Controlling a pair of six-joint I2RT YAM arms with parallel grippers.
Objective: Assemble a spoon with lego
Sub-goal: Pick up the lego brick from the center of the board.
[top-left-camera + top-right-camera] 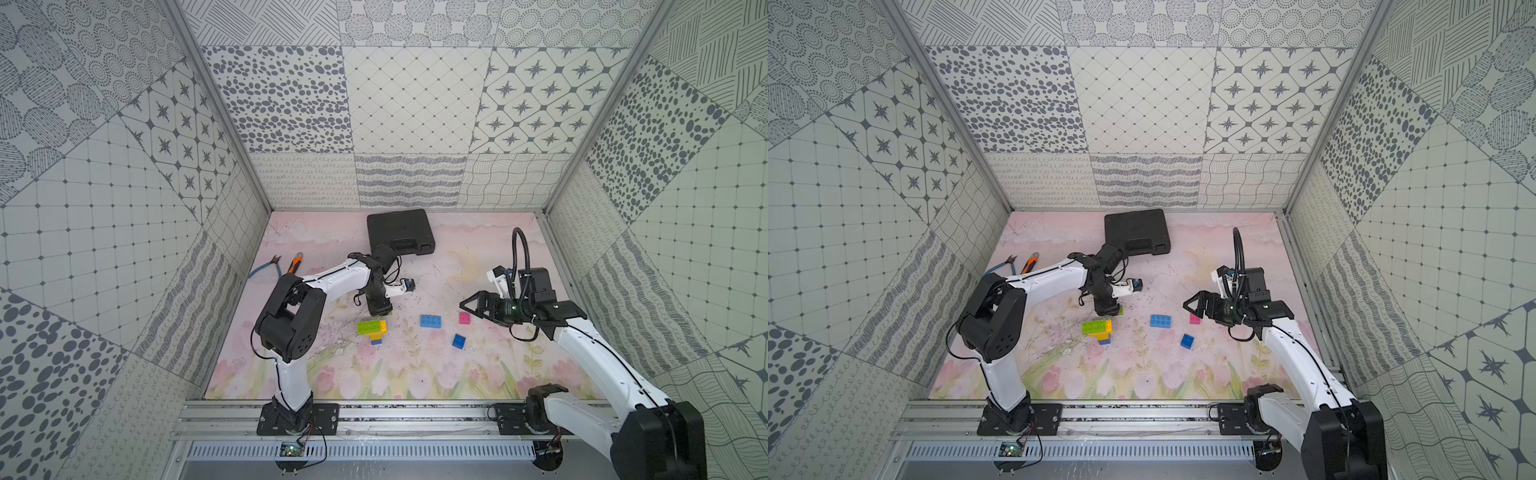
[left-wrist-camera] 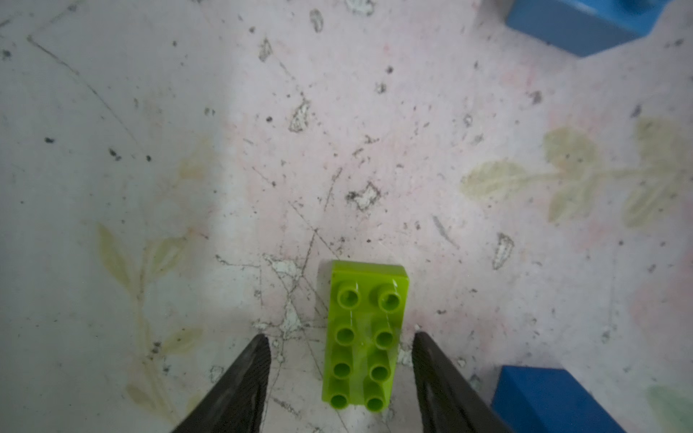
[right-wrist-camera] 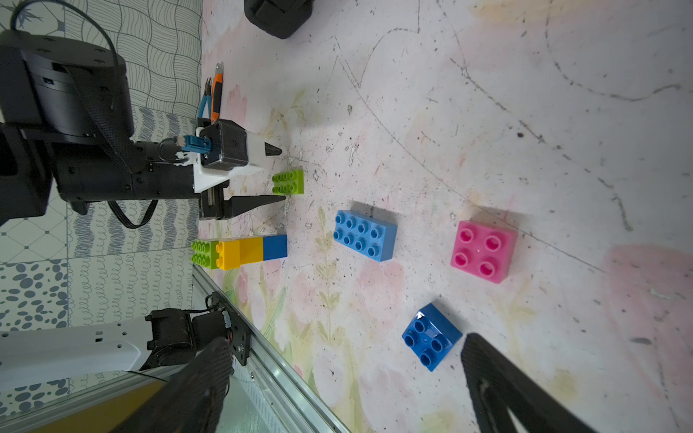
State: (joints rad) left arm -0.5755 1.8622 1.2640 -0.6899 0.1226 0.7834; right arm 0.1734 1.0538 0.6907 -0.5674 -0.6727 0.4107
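Glossy smooth plastic: green brick (image 2: 365, 337); matt, scratched, flaking: mat (image 2: 150, 112); matt black plastic: case (image 1: 400, 231).

Green-yellow-blue stack (image 1: 372, 328) standing upright, loose lime brick (image 2: 365, 337), light-blue brick (image 1: 430, 321), pink brick (image 1: 464, 318), dark-blue brick (image 1: 459, 340)

- Loose bricks on the desk (image 1: 415, 374): four. They are one lime green oblong (image 2: 365, 337), one light blue oblong (image 1: 430, 321), one pink square (image 1: 464, 318) and one dark blue square (image 1: 459, 340).
- Brick stack (image 1: 372, 328): one, standing upright. It has one lime green layer (image 3: 204, 255), a yellow section (image 3: 240, 253) and one dark blue end brick (image 3: 275, 247). Whether the yellow is one brick or two cannot be told.
- Lime green bricks in all: two.
- Dark blue bricks in all: two.
- Black case (image 1: 400, 237): one.
- Hand tools: two, the blue-handled pliers (image 1: 266, 268) and the orange-handled tool (image 1: 296, 264).
- Robot arms: two, the left arm (image 1: 332, 278) and the right arm (image 1: 602, 357), each with one pair of jaws.
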